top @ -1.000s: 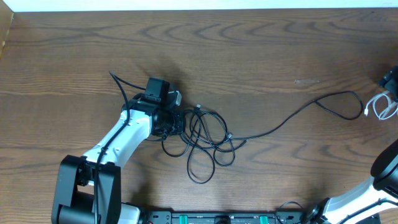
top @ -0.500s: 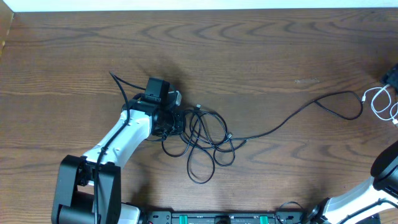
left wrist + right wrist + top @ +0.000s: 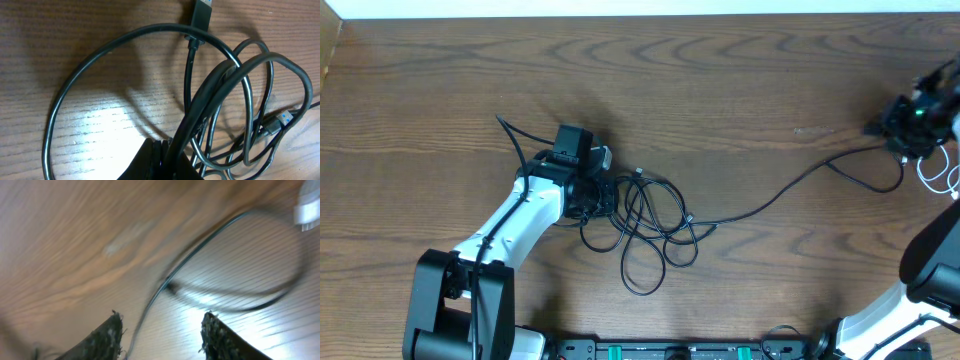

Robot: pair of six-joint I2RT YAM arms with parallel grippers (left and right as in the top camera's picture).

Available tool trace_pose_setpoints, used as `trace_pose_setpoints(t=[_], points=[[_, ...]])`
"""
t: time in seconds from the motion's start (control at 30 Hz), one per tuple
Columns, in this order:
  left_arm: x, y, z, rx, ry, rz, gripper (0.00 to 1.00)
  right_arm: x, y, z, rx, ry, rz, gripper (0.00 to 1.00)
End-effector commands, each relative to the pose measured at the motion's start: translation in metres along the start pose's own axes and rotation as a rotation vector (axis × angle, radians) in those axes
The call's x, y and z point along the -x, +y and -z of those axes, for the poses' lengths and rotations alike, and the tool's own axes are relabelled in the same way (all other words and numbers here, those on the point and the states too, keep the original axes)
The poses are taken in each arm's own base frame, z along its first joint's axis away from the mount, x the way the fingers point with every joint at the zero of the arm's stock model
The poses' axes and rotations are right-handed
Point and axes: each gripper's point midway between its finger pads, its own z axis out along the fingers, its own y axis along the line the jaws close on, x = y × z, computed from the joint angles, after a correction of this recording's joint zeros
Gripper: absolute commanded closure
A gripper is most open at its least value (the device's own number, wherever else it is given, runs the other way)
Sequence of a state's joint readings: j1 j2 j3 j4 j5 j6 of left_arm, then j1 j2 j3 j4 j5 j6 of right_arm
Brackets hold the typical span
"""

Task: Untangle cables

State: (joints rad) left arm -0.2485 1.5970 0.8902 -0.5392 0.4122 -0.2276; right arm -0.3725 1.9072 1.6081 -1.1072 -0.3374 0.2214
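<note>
Jaws apart, the right gripper [image 3: 160,335] hangs over the black cable [image 3: 159,291] at its right-end bend. The left gripper [image 3: 165,162] is clamped on the cable's tangle, well left.

1. No words, numbers, brands or signs can be read in any view.
</note>
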Motion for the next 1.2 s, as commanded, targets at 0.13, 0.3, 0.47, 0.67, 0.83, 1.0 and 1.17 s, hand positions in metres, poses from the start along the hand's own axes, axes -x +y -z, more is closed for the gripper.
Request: trace_pose_setpoints(t=[0.13,0.3,0.47,0.67,0.83,1.0,1.17], points=[[0.0,0.003,0.001,0.012,-0.006,-0.018,0.92,-0.057,0.061,-0.011,0.091,0.188,0.091,0.49],[0.0,0.003,0.001,0.012,-0.006,-0.018,0.92,-0.099,0.095,-0.027,0.069,0.283,0.211,0.5],[0.0,0.003,0.001,0.013,-0.007,-0.017,0.92,-0.14,0.124,-0.06,0.05,0.325,0.349,0.45],[0.0,0.003,0.001,0.013,-0.007,-0.018,0.92,-0.189,0.154,-0.094,0.07,0.353,0.494,0.34],[0.0,0.003,0.001,0.013,-0.007,-0.017,0.92,-0.235,0.18,-0.114,0.105,0.364,0.651,0.31],[0.0,0.003,0.001,0.012,-0.007,-0.017,0.92,-0.272,0.201,-0.127,0.077,0.321,0.82,0.39],[0.0,0.003,0.001,0.013,-0.007,-0.017,0.92,-0.28,0.204,-0.134,-0.045,0.215,0.87,0.5]])
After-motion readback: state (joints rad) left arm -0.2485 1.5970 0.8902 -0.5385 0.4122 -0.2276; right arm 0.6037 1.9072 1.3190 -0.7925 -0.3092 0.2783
